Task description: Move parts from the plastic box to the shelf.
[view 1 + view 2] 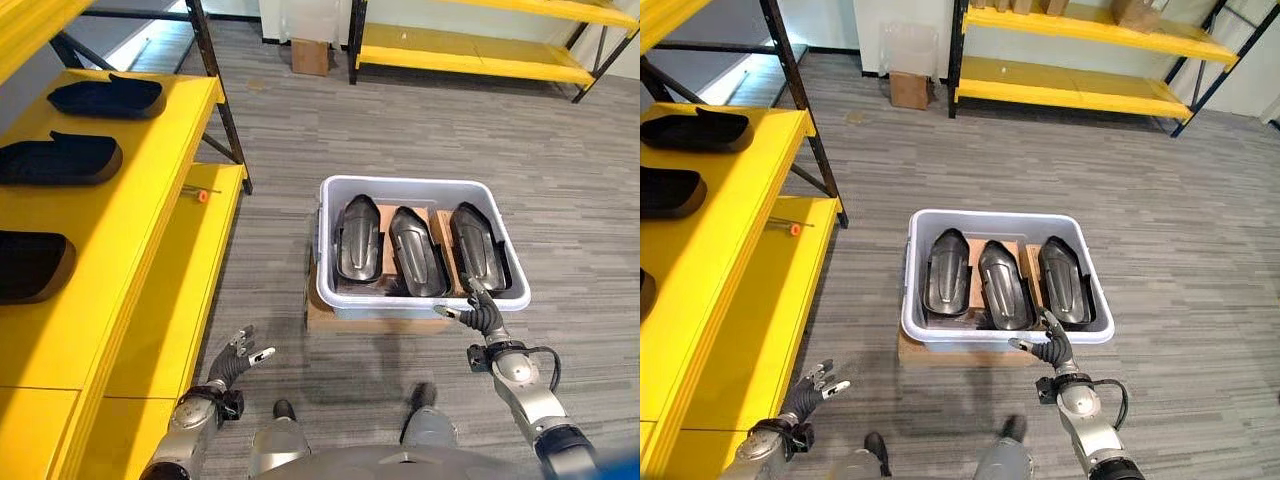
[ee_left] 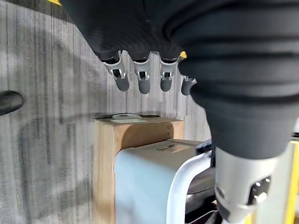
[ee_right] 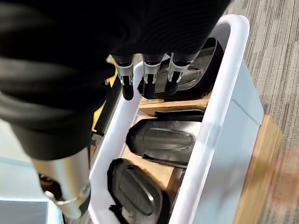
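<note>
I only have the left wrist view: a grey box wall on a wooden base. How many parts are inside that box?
Observer: Three dark parts stand side by side in the plastic box: the left part, the middle part and the right part.
Operator: Where is the right hand?
Observer: The right hand is open at the box's near rim, by the right part, holding nothing.
Operator: Anything on the shelf?
Observer: Three dark parts lie on the yellow shelf to the robot's left: far, middle and near.
</note>
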Controlling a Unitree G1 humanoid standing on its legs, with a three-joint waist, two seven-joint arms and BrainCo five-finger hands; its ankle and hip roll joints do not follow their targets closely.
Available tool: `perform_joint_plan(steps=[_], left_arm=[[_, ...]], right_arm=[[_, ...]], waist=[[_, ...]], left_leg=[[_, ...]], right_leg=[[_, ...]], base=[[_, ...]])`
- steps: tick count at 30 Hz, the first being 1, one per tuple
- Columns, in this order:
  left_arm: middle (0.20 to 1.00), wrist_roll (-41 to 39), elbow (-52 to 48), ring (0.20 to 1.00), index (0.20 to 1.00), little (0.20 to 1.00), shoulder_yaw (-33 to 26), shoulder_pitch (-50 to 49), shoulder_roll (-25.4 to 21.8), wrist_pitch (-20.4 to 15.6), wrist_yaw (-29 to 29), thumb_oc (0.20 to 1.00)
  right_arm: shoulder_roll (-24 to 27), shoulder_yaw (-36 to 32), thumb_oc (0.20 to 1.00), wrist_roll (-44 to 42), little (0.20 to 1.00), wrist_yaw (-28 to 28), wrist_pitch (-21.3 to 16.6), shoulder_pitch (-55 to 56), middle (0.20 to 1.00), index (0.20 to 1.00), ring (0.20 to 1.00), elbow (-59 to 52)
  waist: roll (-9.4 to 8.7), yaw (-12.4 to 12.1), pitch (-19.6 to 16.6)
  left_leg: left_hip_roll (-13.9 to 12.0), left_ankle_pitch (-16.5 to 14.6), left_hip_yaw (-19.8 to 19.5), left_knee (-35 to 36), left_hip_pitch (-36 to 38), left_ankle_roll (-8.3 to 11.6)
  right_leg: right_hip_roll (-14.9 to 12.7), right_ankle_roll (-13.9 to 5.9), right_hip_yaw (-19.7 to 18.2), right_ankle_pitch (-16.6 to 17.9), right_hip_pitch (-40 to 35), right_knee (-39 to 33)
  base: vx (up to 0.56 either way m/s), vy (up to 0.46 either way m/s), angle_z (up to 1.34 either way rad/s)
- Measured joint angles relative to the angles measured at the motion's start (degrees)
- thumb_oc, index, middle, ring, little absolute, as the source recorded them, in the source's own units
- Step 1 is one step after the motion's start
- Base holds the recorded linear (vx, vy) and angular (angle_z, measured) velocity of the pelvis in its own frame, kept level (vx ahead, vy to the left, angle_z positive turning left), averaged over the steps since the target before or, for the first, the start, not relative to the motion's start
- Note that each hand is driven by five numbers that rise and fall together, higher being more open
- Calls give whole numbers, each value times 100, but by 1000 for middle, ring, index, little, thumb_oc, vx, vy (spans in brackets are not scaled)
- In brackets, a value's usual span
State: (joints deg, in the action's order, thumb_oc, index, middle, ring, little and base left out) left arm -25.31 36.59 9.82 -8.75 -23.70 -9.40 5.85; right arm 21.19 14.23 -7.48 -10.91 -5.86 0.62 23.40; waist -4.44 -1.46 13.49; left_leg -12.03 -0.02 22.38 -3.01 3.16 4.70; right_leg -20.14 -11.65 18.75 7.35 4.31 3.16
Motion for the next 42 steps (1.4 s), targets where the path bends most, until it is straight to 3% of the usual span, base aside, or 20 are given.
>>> perform_joint_plan(steps=[1, 3, 4, 5, 6, 11, 15, 19, 21, 24, 27, 29, 31, 32, 34, 35, 36, 39, 42], left_arm=[[1000, -3, -11, 1000, 1000, 1000, -122, -71, 68, 10, -22, 1000], [1000, -43, -310, 1000, 1000, 1000, -102, -403, 745, 9, -54, 1000], [1000, -48, -361, 1000, 1000, 1000, -94, -464, 895, 12, -42, 1000], [1000, -47, -351, 1000, 1000, 1000, -95, -502, 896, 14, 25, 1000], [1000, -32, -349, 1000, 1000, 1000, -88, -509, 894, 15, 116, 1000], [1000, -6, -343, 1000, 1000, 1000, -76, -339, 746, 21, 134, 1000], [1000, 4, -352, 1000, 1000, 1000, 0, -165, 131, 60, 186, 1000], [1000, 6, -390, 1000, 1000, 1000, 229, 171, -88, 170, 302, 1000], [1000, 1, -490, 1000, 1000, 1000, 358, 267, -141, 203, 298, 1000], [1000, -42, -496, 1000, 1000, 1000, 339, 139, -136, 199, 274, 1000], [1000, -187, -482, 1000, 1000, 1000, 243, 43, -37, 161, 237, 1000], [1000, -283, -382, 1000, 1000, 1000, 108, 65, 222, 112, 242, 1000], [1000, -271, -371, 1000, 1000, 1000, 254, 134, 307, 72, 271, 1000], [1000, -263, -362, 1000, 1000, 1000, 324, 188, 309, 71, 301, 1000], [1000, -216, -348, 1000, 1000, 1000, 349, 199, 327, 39, 302, 1000], [1000, -215, -365, 1000, 1000, 1000, 310, 142, 307, 9, 283, 1000], [1000, -214, -403, 1000, 1000, 1000, 272, 126, 265, 8, 252, 1000], [1000, -214, -436, 1000, 1000, 1000, 203, 121, 264, 77, 228, 1000], [1000, -214, -429, 1000, 1000, 1000, 203, 143, 256, 128, 258, 1000]], right_arm=[[115, 15, 1000, 2, 1000, 1, 0, -83, 1000, 1000, 1000, 53], [784, -32, 1000, 120, 1000, -25, 74, -314, 1000, 1000, 1000, -4], [958, -70, 1000, 217, 1000, -34, 109, -313, 1000, 1000, 1000, -4], [1060, -82, 1000, 223, 1000, -60, 108, -317, 1000, 1000, 1000, -6], [1284, -202, 1000, 229, 1000, -110, 109, -358, 1000, 1000, 1000, -3], [1379, -357, 1000, 332, 1000, -367, 75, -893, 1000, 1000, 1000, 45], [1338, -303, 1000, 327, 1000, -508, 38, -1381, 1000, 1000, 1000, 217], [1473, -504, 1000, 179, 1000, -609, 139, -2485, 1000, 1000, 1000, 1052], [1529, -512, 1000, -6, 1000, -583, 200, -2639, 1000, 1000, 1000, 1060], [1512, -437, 1000, -33, 1000, -491, 304, -2609, 1000, 1000, 1000, 1147], [1470, -388, 1000, -207, 1000, -392, 472, -2574, 1000, 1000, 1000, 1147], [1402, -307, 1000, -261, 1000, -403, 622, -2360, 1000, 1000, 1000, 1144], [1296, -220, 1000, -311, 1000, -429, 772, -2270, 1000, 1000, 1000, 1142], [1249, -228, 1000, -398, 1000, -506, 813, -2264, 1000, 1000, 1000, 1152], [1141, -232, 1000, -493, 1000, -582, 886, -2175, 1000, 1000, 1000, 1169], [1063, -212, 1000, -543, 1000, -593, 887, -2125, 1000, 1000, 1000, 1167], [960, -200, 1000, -615, 1000, -587, 881, -2084, 1000, 1000, 1000, 1159], [778, -181, 1000, -694, 1000, -582, 894, -1837, 1000, 1000, 1000, 1227], [736, -203, 1000, -692, 1000, -555, 884, -1838, 1000, 1000, 1000, 1427]], waist=[[-112, -134, -28], [728, -156, -15], [771, -185, -36], [701, -195, -75], [732, -185, -181], [737, -145, -201], [428, -275, -96], [618, -324, 47], [695, -460, 130], [774, -439, 164], [812, -403, 181], [878, -308, 195], [928, -172, 135], [907, -133, 154], [982, -106, 104], [983, -165, 91], [1013, -217, 69], [819, -221, 25], [759, -230, -33]], left_leg=[[-191, 14, -98, 0, 113, 345], [-1016, 158, -82, -112, 231, 259], [-1177, 464, -109, -391, 231, 67], [-1182, 776, -122, -499, 203, 94], [-1175, 1056, -122, -398, 217, 200], [-912, 898, -87, -111, 370, 422], [-818, 666, -97, -191, 342, 547], [-732, 189, -113, -188, 38, 474], [-634, 185, -155, -217, -132, 478], [-587, 154, -241, -205, -116, 398], [-607, 179, -212, -209, -109, 250], [-651, 164, -159, -205, -122, -294], [-787, 91, 116, -166, -140, -535], [-696, 168, 248, -425, -261, -356], [-18, 70, 233, -84, -87, -209], [146, 153, -162, 270, 150, -205], [93, 241, -283, 268, 207, -46], [5, 199, -283, 307, 352, 16], [9, 122, -251, 329, 389, 35]], right_leg=[[431, 355, 140, -59, -337, -205], [1256, 757, 294, -382, -499, -274], [1353, 898, 263, -657, -518, -70], [1334, 962, 258, -804, -571, 6], [1343, 947, 246, -861, -620, 51], [1179, 914, 290, -897, -571, 298], [1021, 811, 334, -889, -560, 380], [797, 682, 380, -982, -90, 946], [639, 687, 378, -1001, 162, 1203], [577, 654, 391, -1092, 169, 1331], [545, 758, 325, -1289, 339, 1689], [563, 802, 297, -1615, 316, 2112], [596, 935, 408, -1802, 325, 2126], [573, 981, 434, -1717, 315, 2000], [671, 975, 468, -1385, 99, 1433], [803, 989, 374, -1283, 61, 1269], [938, 1033, 271, -1211, 14, 1165], [1128, 997, 205, -958, -276, 615], [1150, 921, 144, -763, -410, 254]], base=[[199, -337, -7], [221, -292, -35], [184, -173, -20], [197, -129, -3], [160, -76, 12], [99, -39, 8], [30, -60, 8], [-55, -197, 24], [-62, -243, 16], [-5, -175, 8], [33, -157, 1], [5, -108, 41], [17, -32, 46], [93, 6, 14], [72, -14, -12], [36, -1, -53], [80, 40, -62], [98, 107, -31], [73, 121, -11]])
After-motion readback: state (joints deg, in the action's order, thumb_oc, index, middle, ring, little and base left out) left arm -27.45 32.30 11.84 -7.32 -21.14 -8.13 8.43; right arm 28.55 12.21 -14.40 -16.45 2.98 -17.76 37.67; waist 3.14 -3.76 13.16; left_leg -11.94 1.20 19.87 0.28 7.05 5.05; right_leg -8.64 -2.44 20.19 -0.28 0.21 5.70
